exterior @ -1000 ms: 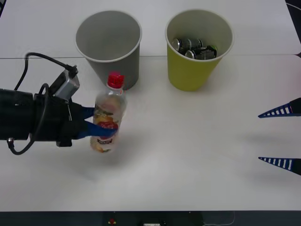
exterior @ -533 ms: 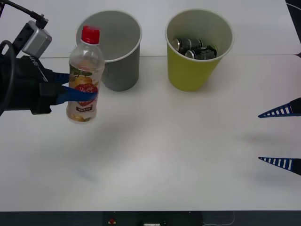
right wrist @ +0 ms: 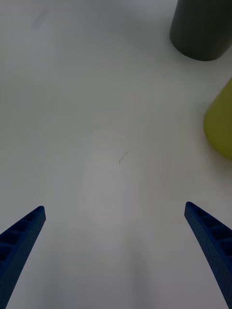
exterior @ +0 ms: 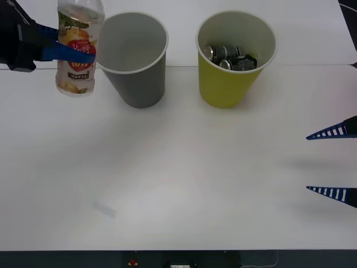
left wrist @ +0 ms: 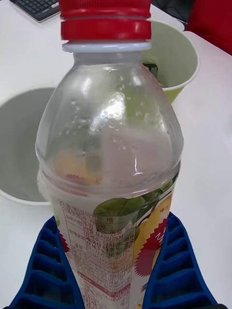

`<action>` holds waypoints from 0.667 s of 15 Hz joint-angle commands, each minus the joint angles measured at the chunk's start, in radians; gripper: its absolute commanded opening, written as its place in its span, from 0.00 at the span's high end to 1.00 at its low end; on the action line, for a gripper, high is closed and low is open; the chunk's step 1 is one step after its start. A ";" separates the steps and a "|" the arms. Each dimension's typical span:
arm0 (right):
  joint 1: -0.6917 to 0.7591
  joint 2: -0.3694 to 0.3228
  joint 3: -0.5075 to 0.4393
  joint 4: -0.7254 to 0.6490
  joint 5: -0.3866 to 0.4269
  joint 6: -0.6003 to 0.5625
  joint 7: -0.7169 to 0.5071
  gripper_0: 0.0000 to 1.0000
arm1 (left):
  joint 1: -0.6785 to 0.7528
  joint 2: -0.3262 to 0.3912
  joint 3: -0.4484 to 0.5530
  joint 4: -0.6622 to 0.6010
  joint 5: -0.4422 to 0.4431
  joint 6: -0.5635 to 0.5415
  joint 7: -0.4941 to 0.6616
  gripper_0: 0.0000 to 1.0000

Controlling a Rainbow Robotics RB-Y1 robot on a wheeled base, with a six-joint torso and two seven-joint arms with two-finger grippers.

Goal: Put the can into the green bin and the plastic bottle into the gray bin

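My left gripper (exterior: 75,53) is shut on the plastic bottle (exterior: 77,50), holding it upright in the air at the far left, just left of the gray bin (exterior: 134,56) and about level with its rim. Up close, the left wrist view has the bottle (left wrist: 113,169) with its red cap between the blue fingers (left wrist: 176,270), and the gray bin (left wrist: 19,145) behind it. The green bin (exterior: 234,58) stands to the right of the gray one with cans (exterior: 228,56) inside. My right gripper (exterior: 334,162) waits open at the table's right edge.
The white table (exterior: 184,178) is bare in front of both bins. The right wrist view has the gray bin's base (right wrist: 203,29) and the green bin's side (right wrist: 220,125) ahead of the open fingers. A keyboard (left wrist: 36,7) lies beyond the table.
My left gripper has carried the bottle farther up and to the left, from in front of the gray bin to beside its rim. The right arm stayed still.
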 commanded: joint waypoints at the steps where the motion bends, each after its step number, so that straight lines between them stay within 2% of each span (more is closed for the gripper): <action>1: 0.000 0.000 0.000 0.000 0.000 0.000 0.000 0.00 | -0.131 0.001 -0.112 0.102 -0.013 0.000 0.000 1.00; 7: 0.000 0.000 0.000 0.000 0.000 0.000 0.000 0.00 | -0.463 -0.043 -0.419 0.360 -0.051 0.003 0.048 1.00; 10: 0.000 0.000 0.000 0.000 0.000 0.000 0.000 0.00 | -0.592 -0.097 -0.542 0.490 -0.133 0.007 0.048 1.00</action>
